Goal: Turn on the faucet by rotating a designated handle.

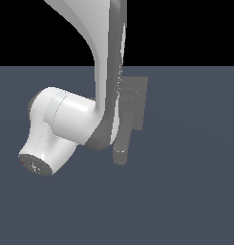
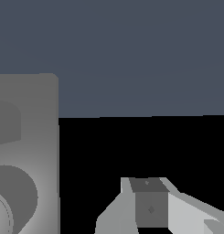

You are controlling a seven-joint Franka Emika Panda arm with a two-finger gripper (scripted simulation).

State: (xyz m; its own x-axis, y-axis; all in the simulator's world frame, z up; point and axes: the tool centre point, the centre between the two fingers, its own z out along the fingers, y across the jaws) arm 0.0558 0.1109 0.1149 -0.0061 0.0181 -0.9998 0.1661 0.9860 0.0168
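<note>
Arm (image 1: 70, 119): white, fills the frame's upper and left centre, hiding part of the faucet.
Faucet (image 1: 137, 103): grey, centre of frame; spout (image 1: 123, 143) reaches toward lower centre.
Handle (image 1: 129, 94): barely visible beside the arm.
Gripper (image 2: 152, 205): one finger seen; spread or pressed together, can't tell.

Robot arm (image 1: 66, 119): smooth, glossy white shell with darker grey seams; faucet (image 1: 137, 103): uniformly matte grey, untextured (as is its spout (image 1: 122, 143)); floor (image 1: 195, 167): flat, matt slate-blue surface.
</note>
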